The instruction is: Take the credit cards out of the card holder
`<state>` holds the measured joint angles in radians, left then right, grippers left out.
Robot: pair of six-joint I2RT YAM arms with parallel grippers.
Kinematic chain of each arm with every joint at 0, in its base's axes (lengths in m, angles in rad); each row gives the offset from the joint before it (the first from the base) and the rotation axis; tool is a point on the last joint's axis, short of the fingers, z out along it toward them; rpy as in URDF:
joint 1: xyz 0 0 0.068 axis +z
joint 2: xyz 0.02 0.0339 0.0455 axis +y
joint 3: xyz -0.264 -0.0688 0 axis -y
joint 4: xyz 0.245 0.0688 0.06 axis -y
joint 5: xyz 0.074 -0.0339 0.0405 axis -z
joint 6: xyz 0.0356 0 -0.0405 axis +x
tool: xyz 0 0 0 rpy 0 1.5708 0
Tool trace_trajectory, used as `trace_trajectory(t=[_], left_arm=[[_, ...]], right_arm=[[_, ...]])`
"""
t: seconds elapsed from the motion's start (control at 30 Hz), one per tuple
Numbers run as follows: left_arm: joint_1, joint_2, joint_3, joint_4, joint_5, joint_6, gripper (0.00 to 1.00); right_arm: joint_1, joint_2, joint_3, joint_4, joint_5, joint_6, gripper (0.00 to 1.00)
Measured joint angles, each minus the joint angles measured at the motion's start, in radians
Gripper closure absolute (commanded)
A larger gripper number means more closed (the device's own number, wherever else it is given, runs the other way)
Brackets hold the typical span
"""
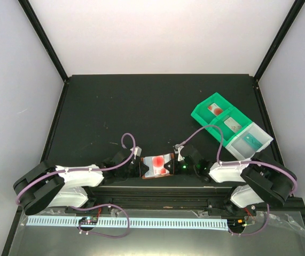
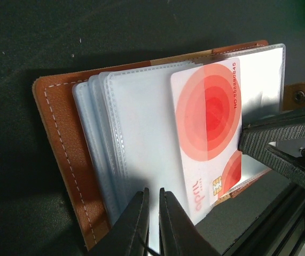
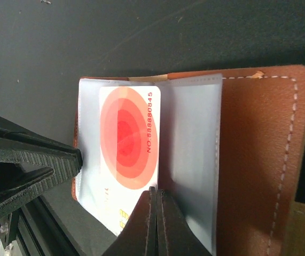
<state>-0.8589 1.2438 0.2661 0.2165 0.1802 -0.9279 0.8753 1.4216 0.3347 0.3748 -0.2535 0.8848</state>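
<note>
The brown leather card holder lies open between my two grippers near the table's front edge. Its clear sleeves fan out from the brown cover. A white credit card with a round red blot sticks partly out of a sleeve; it also shows in the right wrist view. My left gripper is slightly open over a clear sleeve. My right gripper is shut on the card's long edge. Other cards in the holder are hidden.
A green compartmented tray stands at the back right, with a red-blotted card and pale cards in its compartments. The black front rail runs just below the holder. The brown snap tab shows at the holder's far side.
</note>
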Motion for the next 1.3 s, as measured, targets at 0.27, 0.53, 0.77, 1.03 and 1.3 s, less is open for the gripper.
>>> trace_trajectory(t=[0.27, 0.53, 0.77, 1.03, 1.3], left_arm=[[0.000, 0.000, 0.001, -0.001, 0.000, 0.000, 0.89], [0.000, -0.001, 0.005, -0.002, 0.003, -0.006, 0.77], [0.000, -0.069, 0.006, -0.042, 0.009, -0.007, 0.51], [0.000, -0.165, 0.006, -0.074, 0.040, -0.011, 0.42], [0.000, -0.206, 0.005, -0.041, 0.082, -0.040, 0.39]], right_arm=[[-0.019, -0.032, -0.029, -0.001, 0.000, 0.000, 0.99], [-0.031, -0.114, -0.069, -0.031, 0.009, -0.008, 0.99], [-0.034, -0.215, -0.079, -0.073, 0.013, -0.024, 0.99], [-0.035, -0.267, -0.079, -0.084, 0.000, -0.038, 0.99], [-0.035, -0.325, -0.084, -0.083, -0.052, -0.032, 0.99]])
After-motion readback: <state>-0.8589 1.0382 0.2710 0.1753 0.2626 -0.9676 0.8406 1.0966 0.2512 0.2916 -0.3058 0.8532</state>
